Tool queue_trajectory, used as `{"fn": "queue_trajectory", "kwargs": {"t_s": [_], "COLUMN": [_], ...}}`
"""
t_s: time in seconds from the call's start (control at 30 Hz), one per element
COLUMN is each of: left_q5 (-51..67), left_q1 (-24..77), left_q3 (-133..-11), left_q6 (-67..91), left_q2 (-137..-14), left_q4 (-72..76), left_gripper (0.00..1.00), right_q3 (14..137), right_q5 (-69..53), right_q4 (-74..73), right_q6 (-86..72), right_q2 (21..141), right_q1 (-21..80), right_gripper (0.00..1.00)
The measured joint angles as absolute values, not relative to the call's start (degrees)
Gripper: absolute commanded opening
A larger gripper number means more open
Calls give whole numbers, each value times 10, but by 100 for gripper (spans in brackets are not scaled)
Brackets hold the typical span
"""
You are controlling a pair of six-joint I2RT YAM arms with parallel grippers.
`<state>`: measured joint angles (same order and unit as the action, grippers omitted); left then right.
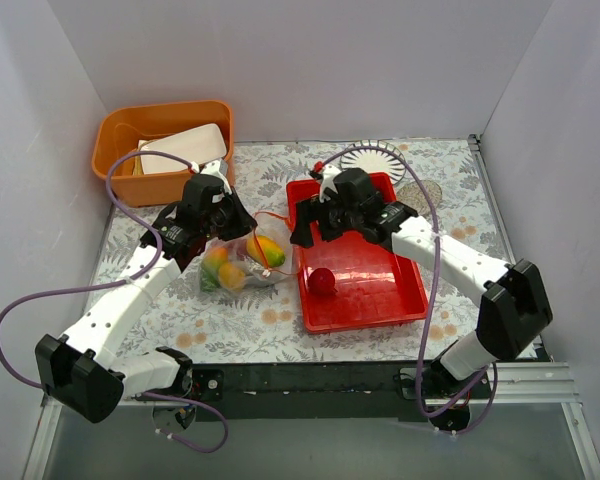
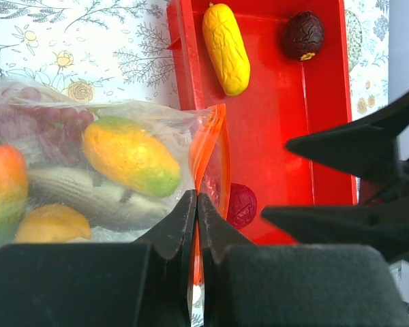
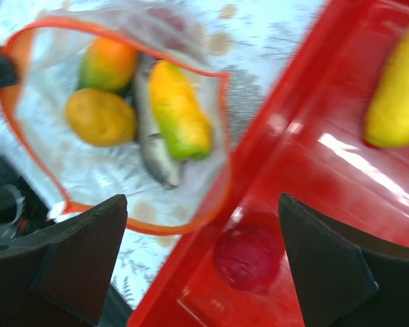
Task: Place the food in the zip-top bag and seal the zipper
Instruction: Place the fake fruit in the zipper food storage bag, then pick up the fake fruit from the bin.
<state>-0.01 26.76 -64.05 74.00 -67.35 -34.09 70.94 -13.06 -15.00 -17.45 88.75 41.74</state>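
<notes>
The clear zip-top bag (image 1: 242, 264) lies left of the red tray (image 1: 380, 300), its mouth held open toward the tray. My left gripper (image 2: 196, 204) is shut on the bag's orange-red zipper (image 2: 217, 136) at the mouth edge. Inside the bag are a mango (image 2: 129, 155), a grey fish-like piece (image 2: 88, 197), purple grapes (image 2: 54, 126) and more yellow-orange fruit. My right gripper (image 3: 201, 204) is open and empty, hovering over the tray's left edge above the red apple (image 3: 249, 257). The yellow corn (image 2: 226, 48) and the dark plum (image 2: 303, 34) lie in the tray.
An orange bin (image 1: 120, 140) holding a white block (image 1: 185, 148) stands at the back left. A white ribbed disc (image 1: 375, 155) lies behind the tray. White walls enclose the table on three sides.
</notes>
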Motion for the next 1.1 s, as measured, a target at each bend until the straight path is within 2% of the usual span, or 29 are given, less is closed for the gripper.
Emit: {"fn": "queue_trajectory", "kwargs": {"t_s": [0.13,0.3,0.77,1.1], "left_q5": [0,-1,-2,-4], "left_q1": [268,268,268,268], "left_q3": [-640,-640,-640,-640], "left_q6": [740,740,740,739], "left_q2": [-674,-674,-675,-677], "left_q4": [-338,-338,-338,-338], "left_gripper": [0,0,0,0], "right_q3": [678,620,603,603], "right_q5": [-61,-32,-107,-104], "right_q4": [-171,-210,-222,-239], "right_q6": [-178,-183,-199,-206], "right_q2": [863,867,900,940], "right_q1": [408,404,404,404], "right_gripper": [98,98,98,97]}}
